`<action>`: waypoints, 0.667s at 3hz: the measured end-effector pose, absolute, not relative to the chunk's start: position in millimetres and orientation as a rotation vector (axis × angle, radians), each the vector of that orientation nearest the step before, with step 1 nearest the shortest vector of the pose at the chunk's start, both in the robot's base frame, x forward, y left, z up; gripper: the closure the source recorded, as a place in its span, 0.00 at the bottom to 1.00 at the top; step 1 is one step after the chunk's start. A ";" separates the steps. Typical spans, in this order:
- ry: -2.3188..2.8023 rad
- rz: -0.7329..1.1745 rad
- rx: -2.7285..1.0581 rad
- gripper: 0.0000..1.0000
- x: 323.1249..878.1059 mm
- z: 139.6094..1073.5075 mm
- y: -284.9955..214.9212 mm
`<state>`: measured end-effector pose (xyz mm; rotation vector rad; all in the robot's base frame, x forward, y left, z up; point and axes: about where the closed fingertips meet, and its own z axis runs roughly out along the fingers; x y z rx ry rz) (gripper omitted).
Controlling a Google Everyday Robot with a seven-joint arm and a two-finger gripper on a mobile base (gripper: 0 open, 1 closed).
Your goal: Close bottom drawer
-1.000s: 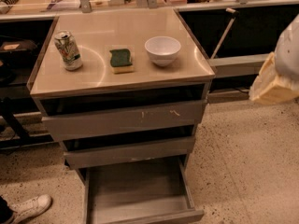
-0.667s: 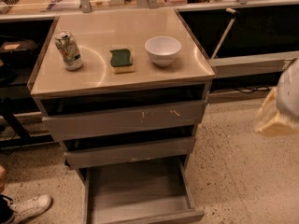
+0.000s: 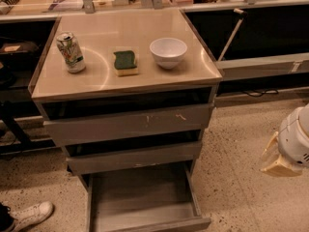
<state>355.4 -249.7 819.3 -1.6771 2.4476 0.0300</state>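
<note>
Gripper [image 3: 279, 159]: beyond right edge of bench [image 3: 159, 83], low, well apart from it; open or closed, can't tell. Bottom drawer [image 3: 142, 197]: under bench front edge, pulled out twd camera; front panel's long axis parallel w/ that edge. Can [image 3: 70, 52] nr left edge: label unreadable.

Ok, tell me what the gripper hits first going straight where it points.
Probably the floor: the gripper, at the right edge, seems aimed down-left, short of the bottom drawer. Depth unclear.
</note>
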 end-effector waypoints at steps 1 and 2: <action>2.506 0.099 -1.643 1.00 346.2 775.1 -245.6; 2.608 0.245 -1.526 1.00 337.0 680.8 -234.4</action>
